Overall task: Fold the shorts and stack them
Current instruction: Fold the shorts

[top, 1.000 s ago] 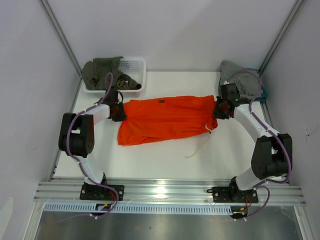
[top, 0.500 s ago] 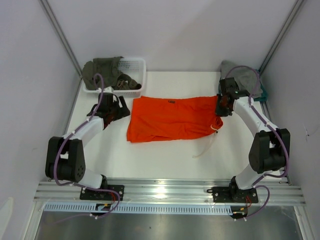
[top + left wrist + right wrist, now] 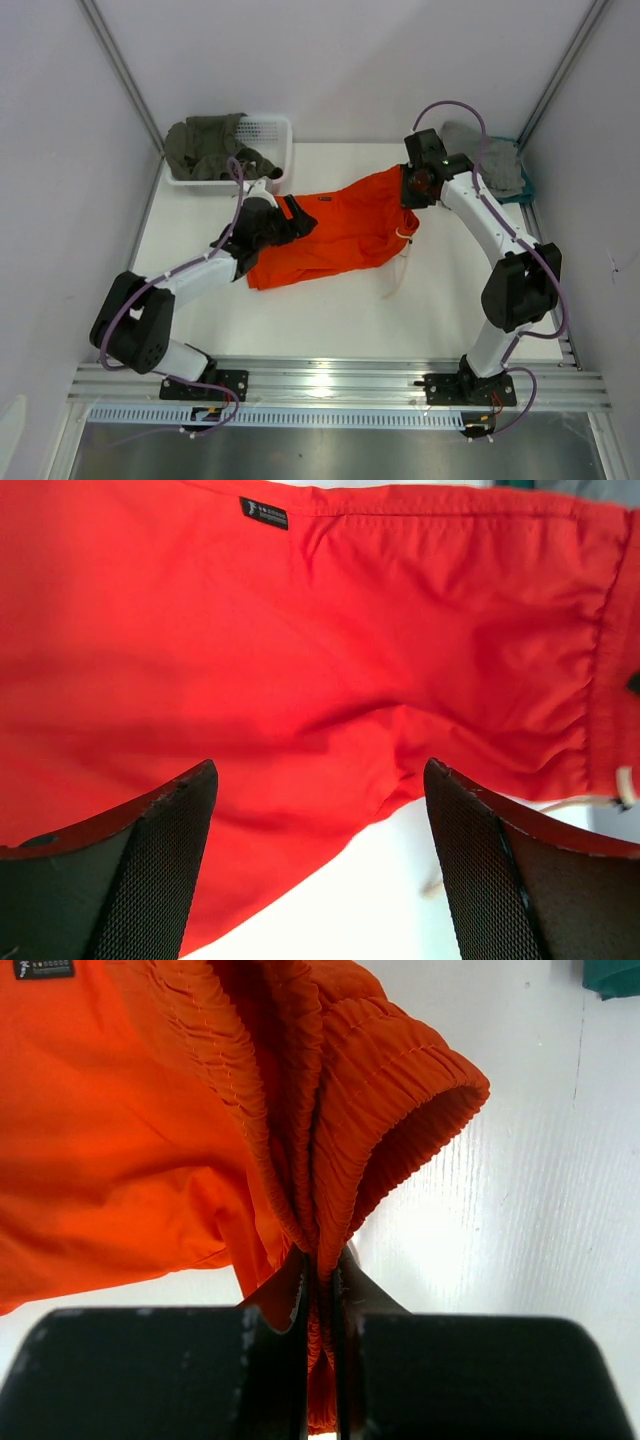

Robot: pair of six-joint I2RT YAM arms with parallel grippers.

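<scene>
While our right end effector [image 3: 320, 1265] clamps the waistband [image 3: 340, 1110] of the bright orange fabric shorts [image 3: 345, 225], our left end effector [image 3: 315, 810] hovers wide open above them.

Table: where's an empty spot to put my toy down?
Bare table lies in front, between the shorts and the metal rail, and at the back between the basket and the grey clothes. The middle is crowded: shorts, the open left hand over them, the right hand pinching their waistband.
</scene>
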